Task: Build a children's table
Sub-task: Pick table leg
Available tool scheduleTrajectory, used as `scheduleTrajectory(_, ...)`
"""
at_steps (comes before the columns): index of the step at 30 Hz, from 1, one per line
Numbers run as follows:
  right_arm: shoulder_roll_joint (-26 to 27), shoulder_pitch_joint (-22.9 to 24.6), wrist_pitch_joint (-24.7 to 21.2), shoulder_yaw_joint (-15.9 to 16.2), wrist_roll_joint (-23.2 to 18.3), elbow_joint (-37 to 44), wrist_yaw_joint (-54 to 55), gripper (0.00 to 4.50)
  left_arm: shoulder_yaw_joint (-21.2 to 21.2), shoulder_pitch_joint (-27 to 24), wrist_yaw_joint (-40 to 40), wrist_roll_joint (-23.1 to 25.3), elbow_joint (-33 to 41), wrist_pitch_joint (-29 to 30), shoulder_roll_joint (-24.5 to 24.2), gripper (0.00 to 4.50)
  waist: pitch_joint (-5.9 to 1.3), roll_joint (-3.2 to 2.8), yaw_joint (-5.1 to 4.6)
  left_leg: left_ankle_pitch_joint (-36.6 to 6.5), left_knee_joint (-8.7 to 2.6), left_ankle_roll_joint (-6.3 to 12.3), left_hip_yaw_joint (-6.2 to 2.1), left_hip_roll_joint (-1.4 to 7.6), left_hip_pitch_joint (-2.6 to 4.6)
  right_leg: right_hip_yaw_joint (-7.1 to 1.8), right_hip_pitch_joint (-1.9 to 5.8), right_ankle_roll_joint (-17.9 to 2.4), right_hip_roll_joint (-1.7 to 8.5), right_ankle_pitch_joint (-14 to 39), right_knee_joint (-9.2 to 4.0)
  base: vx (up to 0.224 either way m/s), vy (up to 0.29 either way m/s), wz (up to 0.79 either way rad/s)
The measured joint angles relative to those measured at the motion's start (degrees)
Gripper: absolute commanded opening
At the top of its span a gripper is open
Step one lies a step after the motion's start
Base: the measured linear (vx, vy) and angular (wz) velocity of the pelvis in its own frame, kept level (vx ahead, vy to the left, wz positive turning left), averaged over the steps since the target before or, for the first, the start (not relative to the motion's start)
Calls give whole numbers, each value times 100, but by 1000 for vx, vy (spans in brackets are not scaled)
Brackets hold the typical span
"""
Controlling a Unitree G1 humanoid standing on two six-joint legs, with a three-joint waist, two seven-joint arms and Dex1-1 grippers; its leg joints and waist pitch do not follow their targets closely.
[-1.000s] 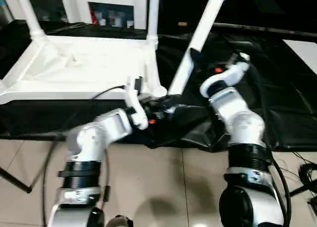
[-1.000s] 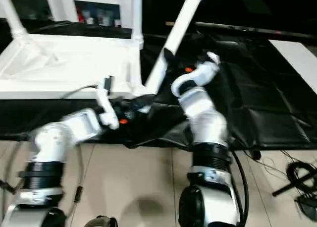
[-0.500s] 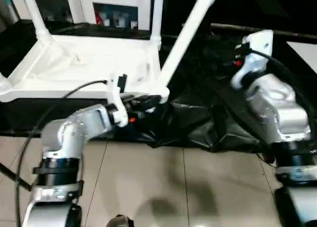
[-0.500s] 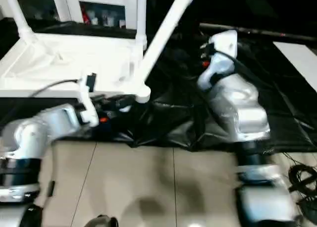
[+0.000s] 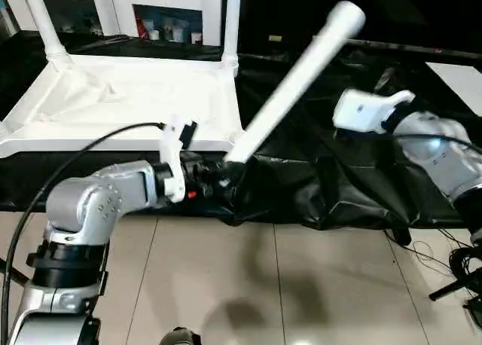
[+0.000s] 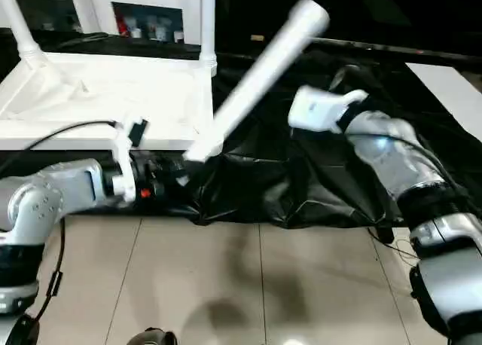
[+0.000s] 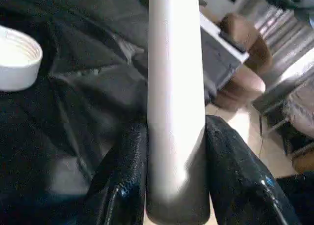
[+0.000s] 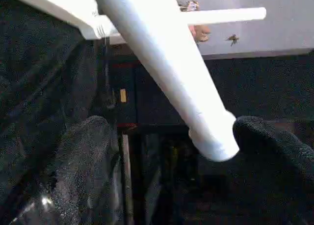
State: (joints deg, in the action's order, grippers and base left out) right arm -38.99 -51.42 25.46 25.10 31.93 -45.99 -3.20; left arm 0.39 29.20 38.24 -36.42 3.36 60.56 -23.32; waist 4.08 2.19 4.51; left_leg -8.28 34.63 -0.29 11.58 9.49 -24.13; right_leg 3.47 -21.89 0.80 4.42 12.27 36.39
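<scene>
one leg (image 5: 294, 85) in left jaws, clear of tabletop (image 5: 128, 104) edge

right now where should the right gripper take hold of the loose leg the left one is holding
Best on the bare upper shaft of the leg, below its free tip, coming in from the robot's right side across its axis. The left gripper already clamps the bottom end, and the leg slants up and away toward the right gripper, whose open fingers are still short of the tip. The round, even shaft suits a crosswise pinch.

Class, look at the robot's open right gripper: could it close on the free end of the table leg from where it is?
No: in the right wrist view the table leg ends beyond the spread fingers of the right gripper, nothing between them.
</scene>
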Motion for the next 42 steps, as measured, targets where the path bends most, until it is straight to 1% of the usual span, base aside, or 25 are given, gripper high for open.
scheduleTrajectory(2, 12, -94, 95, 57, 161, -179, 235, 450, -30, -66, 35, -30, 104, 80, -107, 139, 7, 14, -31, 0, 9, 1, 0, 3, -1, -1, -2, 0, -2, 0, 11, 0, 0, 0)
scheduleTrajectory(4, 50, -312, 311, 295, 479, -479, 616, 450, -32, -228, 71, -159, 288, 205, -226, 139, 10, 22, -74, -1, 17, 2, 1, 5, -1, -3, -5, 0, -2, 1, 21, 0, 0, 0)
scheduleTrajectory(7, 191, -507, 524, 485, 781, -852, 933, 450, -80, -375, 253, -226, 530, 361, -406, 139, 29, 60, -113, -2, 34, 1, 0, 10, -1, -3, -7, 2, -4, 2, 40, 0, 0, 0)
scheduleTrajectory(11, 299, -521, 629, 724, 1101, -1195, 1174, 450, -167, -500, 536, -355, 793, 549, -749, 139, 34, 74, -120, -2, 52, 1, 1, 9, -1, -15, -7, 1, -5, 1, 55, 0, 0, 0)
scheduleTrajectory(13, 353, -520, 631, 825, 1186, -1385, 1204, 450, -190, -566, 702, -399, 945, 585, -988, 139, 35, 77, -129, -3, 60, 2, 1, 10, 1, -18, -8, 1, -5, 2, 63, 0, 0, 0)
scheduleTrajectory(15, 397, -517, 635, 904, 1279, -1565, 1213, 450, -189, -623, 760, -445, 1025, 620, -1089, 139, 35, 75, -132, -3, 63, 2, 1, 9, 1, -20, -8, 1, -5, 1, 66, 0, 0, 0)
scheduleTrajectory(16, 422, -492, 654, 918, 1287, -1633, 1205, 420, -189, -645, 774, -456, 1067, 656, -1141, 139, 35, 76, -131, -3, 64, 2, 1, 10, 1, -21, -8, -1, -7, 0, 66, 0, 0, 0)
scheduleTrajectory(17, 441, -485, 666, 918, 1287, -1682, 1204, 420, -189, -652, 779, -463, 1080, 673, -1173, 139, 35, 75, -132, -3, 65, 2, 1, 10, 1, -23, -8, -2, -7, -1, 67, 0, 0, 0)
scheduleTrajectory(19, 458, -475, 767, 917, 1280, -1801, 1164, 400, -189, -657, 810, -470, 1134, 723, -1266, 139, 35, 75, -134, -3, 66, 2, 1, 10, 1, -23, -8, -4, -8, -2, 67, 0, 0, 0)
scheduleTrajectory(20, 462, -471, 806, 914, 1274, -1850, 1132, 400, -189, -660, 859, -473, 1145, 729, -1334, 139, 35, 75, -135, -3, 66, 2, 1, 10, 1, -24, -8, -5, -9, -3, 67, 0, 0, 0)
scheduleTrajectory(22, 466, -446, 867, 909, 1266, -1975, 1065, 375, -186, -660, 958, -479, 1153, 729, -1468, 139, 35, 75, -134, -3, 67, 2, 0, 10, 1, -25, -8, -6, -9, -4, 67, 0, 0, 0)
scheduleTrajectory(23, 470, -429, 872, 909, 1266, -2004, 1065, 365, -189, -660, 972, -479, 1153, 729, -1481, 139, 35, 75, -133, -3, 67, 2, 1, 9, 1, -27, -8, -6, -9, -4, 67, 0, 0, 0)
scheduleTrajectory(24, 474, -422, 875, 909, 1266, -2020, 1065, 365, -192, -660, 974, -476, 1153, 727, -1487, 139, 35, 74, -134, -3, 67, 2, 1, 9, 1, -28, -8, -6, -9, -4, 67, 0, 0, 0)
scheduleTrajectory(25, 477, -423, 886, 909, 1264, -2048, 1060, 343, -206, -659, 974, -460, 1157, 714, -1499, 139, 35, 75, -136, -3, 68, 2, 1, 9, 1, -28, -8, -7, -10, -4, 67, 0, 0, 0)
scheduleTrajectory(26, 478, -423, 888, 909, 1263, -2062, 1058, 343, -212, -659, 974, -448, 1165, 707, -1500, 139, 35, 75, -137, -3, 68, 2, 1, 9, 1, -28, -8, -7, -11, -4, 67, 0, 0, 0)
scheduleTrajectory(27, 483, -423, 890, 909, 1261, -2074, 1051, 326, -219, -659, 973, -442, 1166, 704, -1500, 139, 35, 75, -139, -3, 68, 2, 1, 9, 1, -28, -8, -7, -11, -5, 67, 0, 0, 0)
scheduleTrajectory(30, 525, -423, 891, 909, 1262, -2174, 1048, 313, -233, -659, 940, -435, 1166, 703, -1492, 139, 35, 75, -138, -3, 68, 2, 1, 10, 1, -28, -8, -7, -12, -5, 68, 0, 0, 0)
scheduleTrajectory(31, 537, -423, 896, 909, 1262, -2193, 1044, 287, -233, -659, 928, -433, 1166, 698, -1491, 139, 35, 75, -139, -3, 68, 2, 1, 10, 1, -29, -8, -7, -12, -5, 68, 0, 0, 0)
scheduleTrajectory(34, 555, -423, 916, 902, 1256, -2205, 1013, 277, -234, -659, 903, -428, 1166, 669, -1487, 139, 35, 75, -140, -3, 68, 2, 1, 10, 1, -29, -8, -7, -12, -5, 67, 0, 0, 0)
scheduleTrajectory(37, 568, -423, 964, 899, 1232, -2232, 963, 243, -233, -659, 879, -414, 1166, 642, -1455, 139, 35, 76, -136, -3, 68, 2, 1, 10, 1, -29, -8, -7, -12, -5, 67, 0, 0, 0)
scheduleTrajectory(39, 571, -423, 968, 897, 1206, -2244, 950, 236, -233, -659, 826, -366, 1166, 567, -1421, 139, 35, 76, -136, -3, 69, 2, 1, 10, 1, -29, -8, -7, -12, -5, 67, 0, 0, 0)
scheduleTrajectory(40, 573, -423, 962, 897, 1204, -2276, 946, 204, -233, -658, 789, -327, 1169, 480, -1406, 174, 35, 76, -136, -3, 69, 2, 1, 10, 1, -29, -8, -7, -12, -5, 67, 0, 0, 0)
scheduleTrajectory(41, 573, -423, 958, 895, 1190, -2295, 945, 204, -233, -658, 770, -313, 1172, 424, -1395, 174, 35, 76, -136, -3, 69, 2, 1, 10, 1, -30, -8, -7, -12, -5, 67, 0, 0, 0)
scheduleTrajectory(42, 572, -423, 952, 892, 1172, -2305, 942, 199, -226, -658, 754, -312, 1172, 393, -1383, 195, 35, 76, -138, -3, 69, 2, 1, 10, 1, -30, -8, -7, -12, -5, 67, 0, 0, 0)
